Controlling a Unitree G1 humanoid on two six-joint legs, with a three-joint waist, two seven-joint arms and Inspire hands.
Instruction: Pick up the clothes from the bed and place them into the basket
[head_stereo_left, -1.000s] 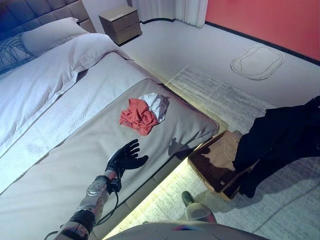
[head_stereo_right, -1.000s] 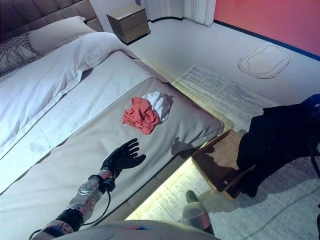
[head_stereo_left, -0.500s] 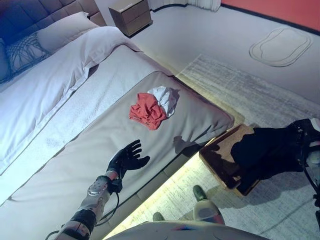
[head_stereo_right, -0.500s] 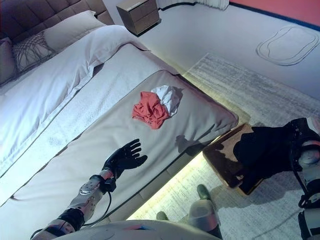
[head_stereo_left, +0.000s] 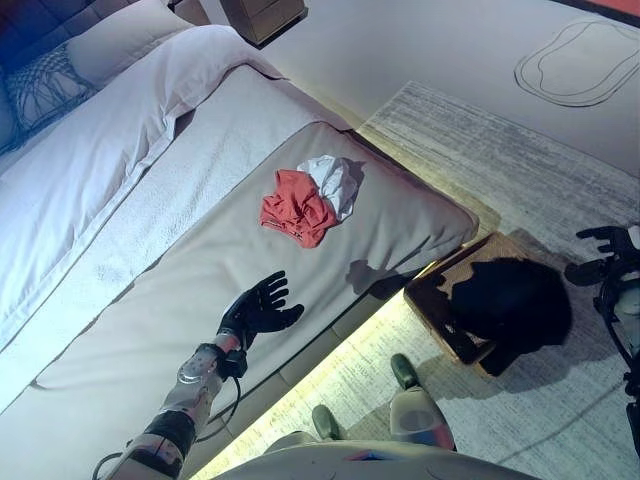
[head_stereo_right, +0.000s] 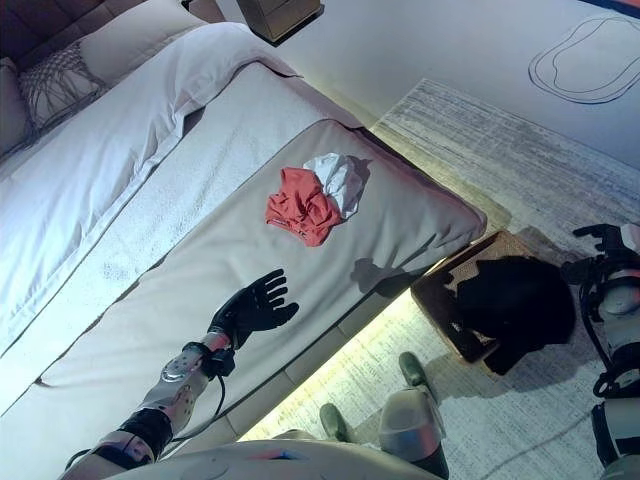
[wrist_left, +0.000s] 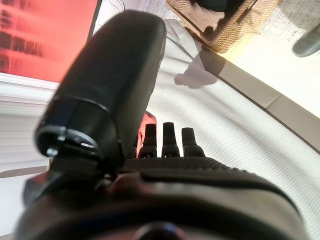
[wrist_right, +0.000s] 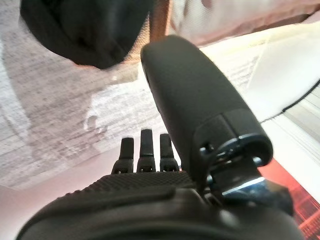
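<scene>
Left eye view shows a black garment (head_stereo_left: 510, 305) in the basket (head_stereo_left: 432, 298) on the floor, right robot hand (head_stereo_left: 607, 243) spread empty beside it; left robot hand (head_stereo_left: 258, 311) splayed over the bed (head_stereo_left: 150, 300), near red-and-white clothes (head_stereo_left: 310, 200).

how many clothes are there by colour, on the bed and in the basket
red garment: 1, on the bed
white garment: 1, on the bed, touching the red one
black garment: 1, lying in the basket
total: 3
</scene>
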